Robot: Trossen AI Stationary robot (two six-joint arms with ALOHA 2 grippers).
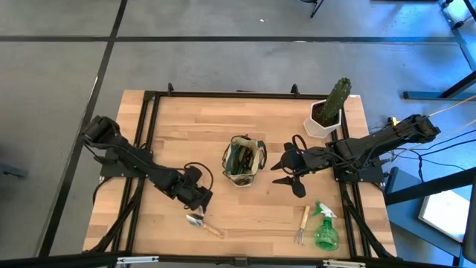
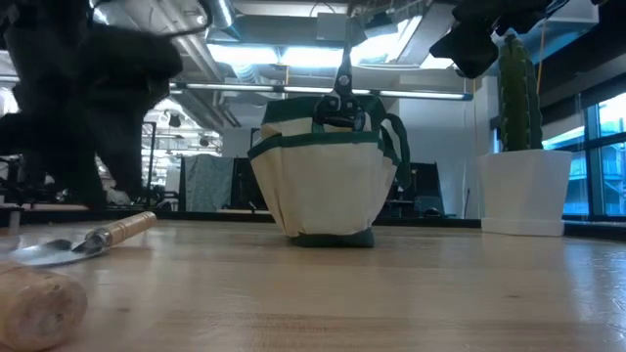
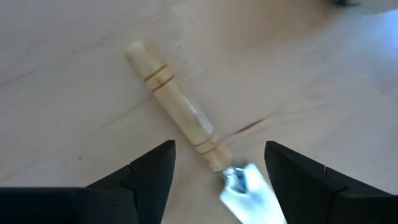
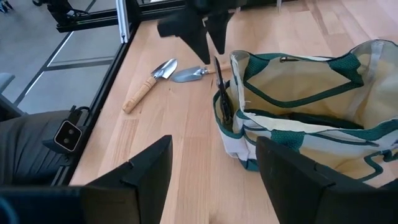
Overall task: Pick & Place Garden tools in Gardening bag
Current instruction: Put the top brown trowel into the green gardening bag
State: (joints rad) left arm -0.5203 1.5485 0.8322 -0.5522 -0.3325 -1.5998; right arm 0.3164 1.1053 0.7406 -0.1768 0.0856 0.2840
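Just off the olive-green and beige fabric gardening bag [image 1: 243, 161], on its near-left side, my left gripper [image 3: 217, 171] hangs partly open and empty over a wooden-handled metal trowel [image 3: 186, 121], whose long axis crosses the gap between my fingers diagonally.

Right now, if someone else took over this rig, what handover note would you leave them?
Left hand: open, hovering over a trowel, fingers either side of its wooden handle, not gripping.
Right hand: open and empty, beside the gardening bag.
Done: pruners already stand in the bag.
Left: two trowels on the table's front left, the hand fork and green spray bottle on the front right.
The cactus pot at the back right stays put.
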